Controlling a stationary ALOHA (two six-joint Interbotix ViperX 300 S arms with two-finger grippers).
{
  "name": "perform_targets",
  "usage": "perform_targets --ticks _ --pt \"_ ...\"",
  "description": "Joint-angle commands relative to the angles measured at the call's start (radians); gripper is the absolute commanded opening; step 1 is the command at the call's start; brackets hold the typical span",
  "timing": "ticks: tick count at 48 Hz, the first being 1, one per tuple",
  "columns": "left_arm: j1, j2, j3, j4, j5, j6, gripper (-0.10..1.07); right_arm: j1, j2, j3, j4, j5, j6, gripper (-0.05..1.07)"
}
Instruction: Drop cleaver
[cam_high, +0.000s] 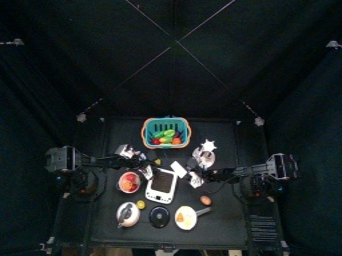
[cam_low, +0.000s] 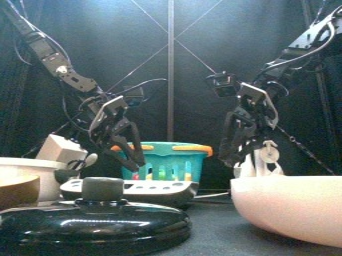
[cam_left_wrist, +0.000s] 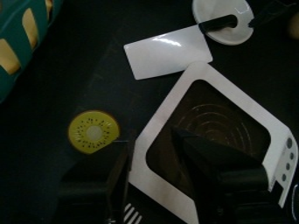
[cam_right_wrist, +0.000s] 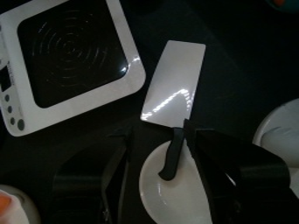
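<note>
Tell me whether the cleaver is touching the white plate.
Touching: the right wrist view shows the cleaver's dark handle lying on the white plate, blade flat on the table.

No legible text or labels anywhere

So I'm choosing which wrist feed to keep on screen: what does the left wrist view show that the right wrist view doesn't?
Only the left wrist view shows the kiwi slice. Both views show the cleaver's dark handle lying across the small white plate, in the right wrist view between the right gripper's open jaws. Both show the cleaver lying flat on the table, held by neither gripper, beside the white induction cooker.
</note>
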Motion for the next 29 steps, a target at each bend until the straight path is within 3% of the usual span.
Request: perform_targets --ticks 1,9,19,29 --pt "0.012 0.002 -0.037 0.035 0.015 0.000 0.86 -0.003 -0.008 -0.018 0.002 -0.002 0.000 0.84" --pt "0.031 0.003 -0.046 0.103 0.031 0.000 0.96 -0.002 0.009 -0.023 0.002 -0.002 0.000 0.84" --pt "0.052 0.011 -0.041 0.284 0.037 0.000 0.97 -0.003 0.023 -0.031 0.002 -0.002 0.000 0.84" --pt "0.080 0.051 -0.054 0.304 0.060 -0.002 0.97 -0.002 0.038 -0.037 0.002 -0.002 0.000 0.84"
